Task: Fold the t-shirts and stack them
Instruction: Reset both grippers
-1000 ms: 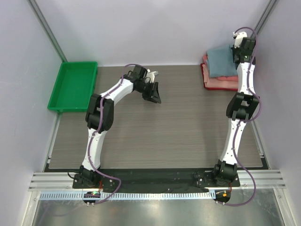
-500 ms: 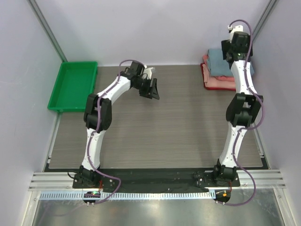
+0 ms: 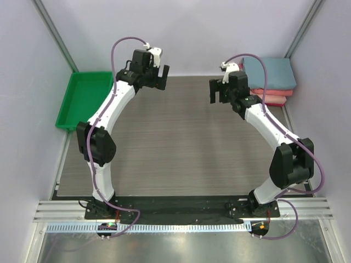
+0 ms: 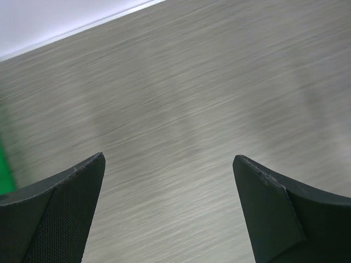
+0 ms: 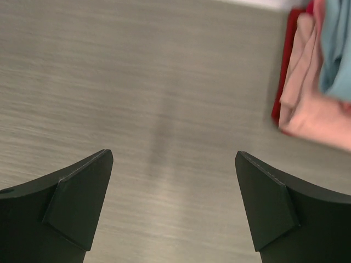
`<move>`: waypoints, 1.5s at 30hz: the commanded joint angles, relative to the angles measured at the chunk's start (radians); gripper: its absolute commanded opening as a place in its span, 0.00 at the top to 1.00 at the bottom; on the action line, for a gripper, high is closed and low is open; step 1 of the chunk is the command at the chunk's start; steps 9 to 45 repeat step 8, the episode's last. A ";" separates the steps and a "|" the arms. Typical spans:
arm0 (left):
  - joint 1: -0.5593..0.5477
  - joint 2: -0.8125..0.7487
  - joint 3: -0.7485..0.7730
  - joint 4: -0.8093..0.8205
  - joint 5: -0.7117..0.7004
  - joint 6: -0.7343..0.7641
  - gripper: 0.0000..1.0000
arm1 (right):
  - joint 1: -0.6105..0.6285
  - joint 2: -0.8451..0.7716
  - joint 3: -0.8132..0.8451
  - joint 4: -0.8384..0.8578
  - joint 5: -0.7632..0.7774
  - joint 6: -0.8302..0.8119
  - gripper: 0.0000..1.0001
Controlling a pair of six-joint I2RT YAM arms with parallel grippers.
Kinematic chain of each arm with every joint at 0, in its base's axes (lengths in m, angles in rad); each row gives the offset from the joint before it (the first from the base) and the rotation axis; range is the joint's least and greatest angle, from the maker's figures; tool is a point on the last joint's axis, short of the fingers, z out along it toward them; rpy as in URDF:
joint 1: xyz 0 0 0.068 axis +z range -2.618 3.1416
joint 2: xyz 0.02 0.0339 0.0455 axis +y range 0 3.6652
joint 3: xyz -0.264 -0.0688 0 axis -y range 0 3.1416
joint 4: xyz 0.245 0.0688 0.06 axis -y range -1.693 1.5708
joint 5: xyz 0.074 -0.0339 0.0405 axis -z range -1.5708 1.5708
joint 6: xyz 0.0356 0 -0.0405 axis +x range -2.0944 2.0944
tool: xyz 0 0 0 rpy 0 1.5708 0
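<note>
Left hand (image 3: 159, 79) and right hand (image 3: 219, 93) both hang wide open and empty above the wood-grain table (image 3: 181, 153). The t-shirts (image 3: 270, 74) lie stacked at its far right corner, blue-grey atop pink, so stacking looks finished. The next move is likely just parking the arms. A green tray (image 3: 85, 101) sits far left, pale walls around.
</note>
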 commanded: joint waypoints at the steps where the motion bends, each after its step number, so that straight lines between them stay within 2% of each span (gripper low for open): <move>1: -0.003 -0.071 -0.099 0.008 -0.227 0.039 0.00 | 0.017 -0.067 -0.031 0.051 0.113 0.112 0.00; 6: -0.001 -0.125 -0.160 0.007 -0.284 0.050 0.00 | 0.016 -0.090 -0.054 0.071 0.160 0.083 0.00; 8: -0.004 -0.136 -0.176 0.005 -0.283 0.050 0.00 | 0.017 -0.101 -0.068 0.072 0.199 0.121 0.00; 45: -0.004 -0.136 -0.176 0.005 -0.283 0.050 0.00 | 0.017 -0.101 -0.068 0.072 0.199 0.121 0.00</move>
